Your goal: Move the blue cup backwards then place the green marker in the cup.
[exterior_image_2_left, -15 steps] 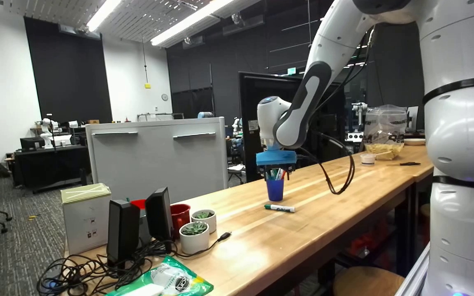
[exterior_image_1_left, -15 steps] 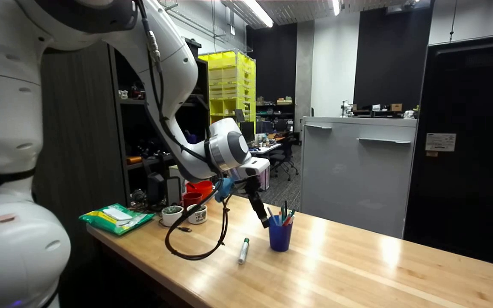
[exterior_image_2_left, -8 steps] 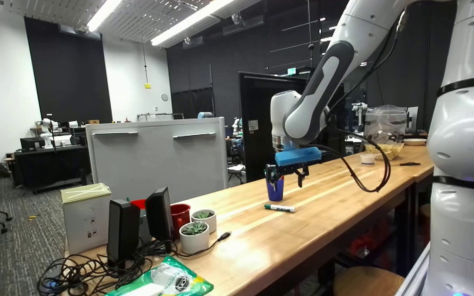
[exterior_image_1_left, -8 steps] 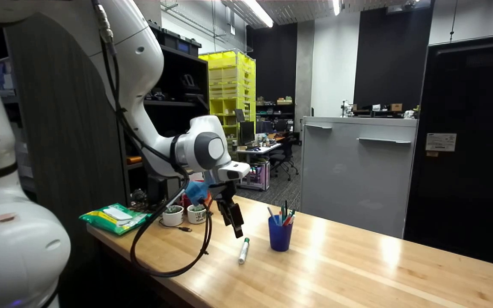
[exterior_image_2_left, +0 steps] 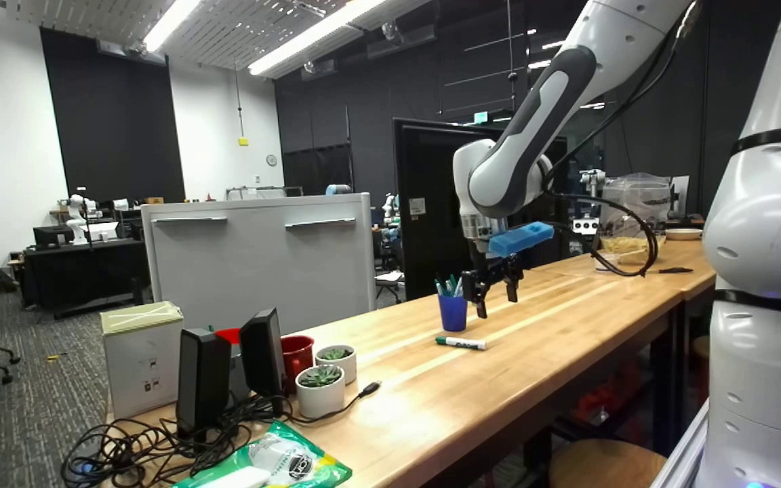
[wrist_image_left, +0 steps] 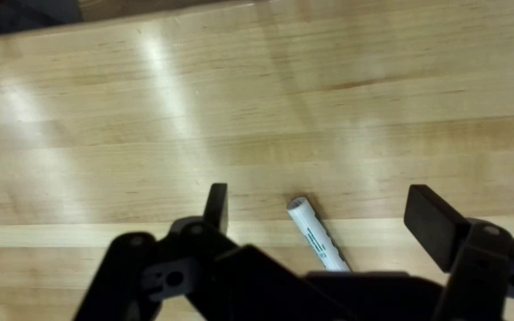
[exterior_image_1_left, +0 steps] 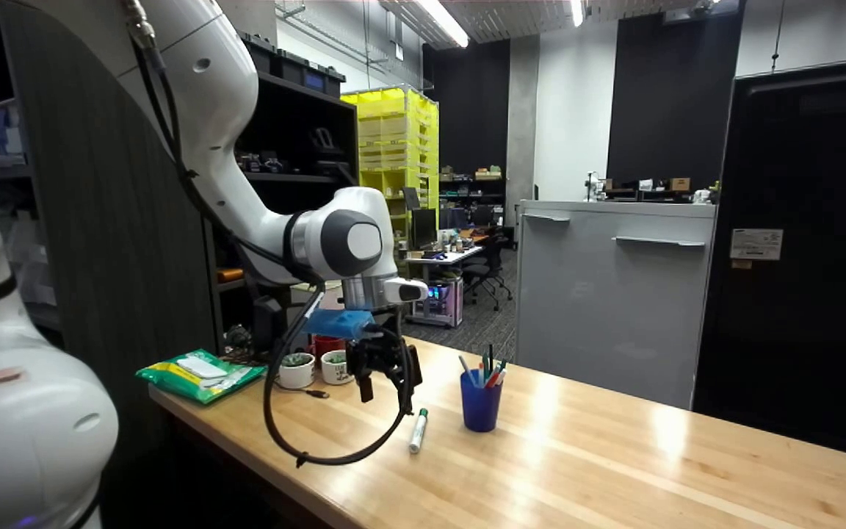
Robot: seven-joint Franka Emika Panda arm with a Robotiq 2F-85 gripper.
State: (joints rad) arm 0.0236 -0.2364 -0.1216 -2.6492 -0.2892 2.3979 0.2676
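Holding black two-finger gripper (exterior_image_2_left: 497, 302) above pale wooden tabletop (exterior_image_1_left: 614, 455), spread wide, gripping nothing. In wrist view, framing thin white-barrelled marker with green cap (wrist_image_left: 317, 238) between the fingers (wrist_image_left: 435, 227), but hiding the cap end there; plain in both exterior views. Presumably set this wide for margin either side of the barrel. Got the marker lying flat on the tabletop, slanted to the closing line; maybe worth a bit of turn for a square pinch, being likely to roll. Also see small dark-blue cylindrical cup (exterior_image_1_left: 480, 402), upright just beside the marker, not touching, mouth up for the drop. Likely parked apart to give the fingers room. Already bunched with slim pens (exterior_image_1_left: 493, 378), so expect a snug fit. Can't confirm the backward push from here; guessing done, judging by the aim at the marker.
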